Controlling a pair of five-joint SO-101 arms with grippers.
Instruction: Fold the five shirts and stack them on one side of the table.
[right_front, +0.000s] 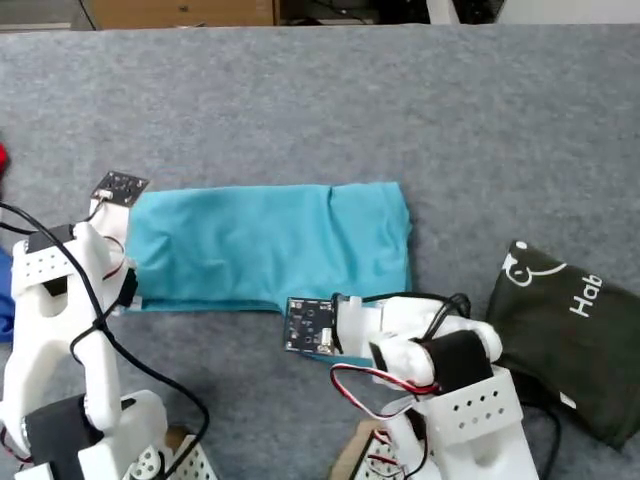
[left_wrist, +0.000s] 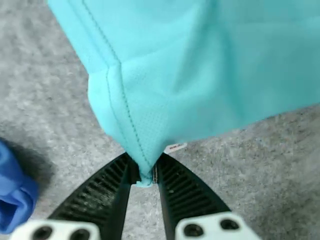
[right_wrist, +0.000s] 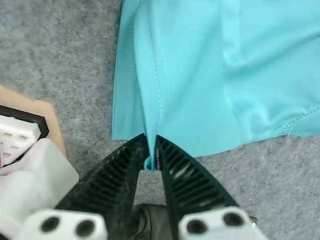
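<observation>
A teal shirt (right_front: 270, 245) lies folded into a long band across the middle of the grey table. My left gripper (left_wrist: 144, 172) is shut on a corner of the teal shirt (left_wrist: 200, 65), pinching the hemmed edge just above the table. The left arm (right_front: 75, 290) stands at the band's left end. My right gripper (right_wrist: 151, 152) is shut on a fold at the teal shirt's (right_wrist: 220, 70) near edge. The right arm (right_front: 400, 335) reaches in from the front, right of centre. A dark green shirt (right_front: 575, 340) with white print lies crumpled at the right.
A blue garment (left_wrist: 12, 200) lies at the table's left edge beside the left arm. A bit of red (right_front: 2, 158) shows at the far left. The grey table (right_front: 330, 100) stretches bare behind the teal shirt. A wooden base (right_wrist: 30, 115) sits under the right arm.
</observation>
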